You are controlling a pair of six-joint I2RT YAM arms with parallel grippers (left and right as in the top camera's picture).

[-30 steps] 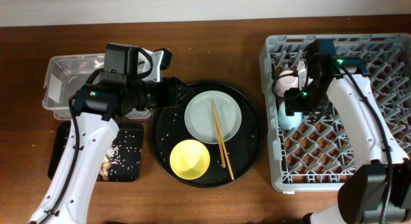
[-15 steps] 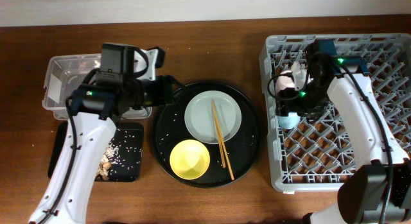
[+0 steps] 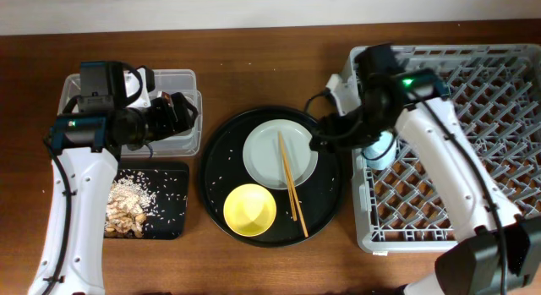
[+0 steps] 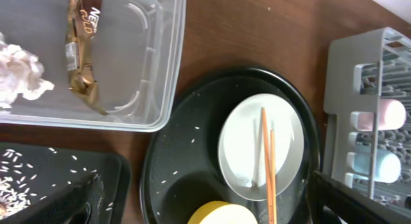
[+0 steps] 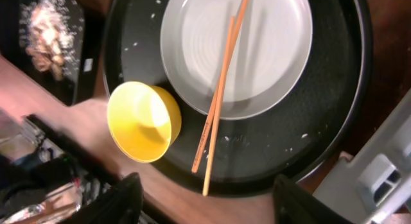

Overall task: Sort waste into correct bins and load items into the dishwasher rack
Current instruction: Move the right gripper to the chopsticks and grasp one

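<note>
Since the earlier frame the left gripper [image 3: 184, 113] has withdrawn from the round tray [image 3: 331, 202] to above the clear tub [image 4: 173, 70], fingers spread and empty. The creased gold wrapper [image 4: 80, 51] now lies in the tub beside the crumpled tissue [image 4: 19, 73]. The right gripper [image 3: 324, 136] has left the rack [image 3: 473, 101] for the tray's right rim, fingers apart, holding nothing. Its arm partly hides the cups overhead; the left wrist view shows the pink cup [image 4: 393, 115] and blue cup [image 4: 380, 166] in the lattice rack. Thin wooden chopsticks [image 3: 292, 185] lie across the smooth pale plate [image 3: 262, 155].

The tub [image 4: 154, 57] is clear glossy plastic, the wrapper [image 4: 78, 57] crinkled shiny foil, the chopsticks [image 4: 263, 153] bare wood.
</note>
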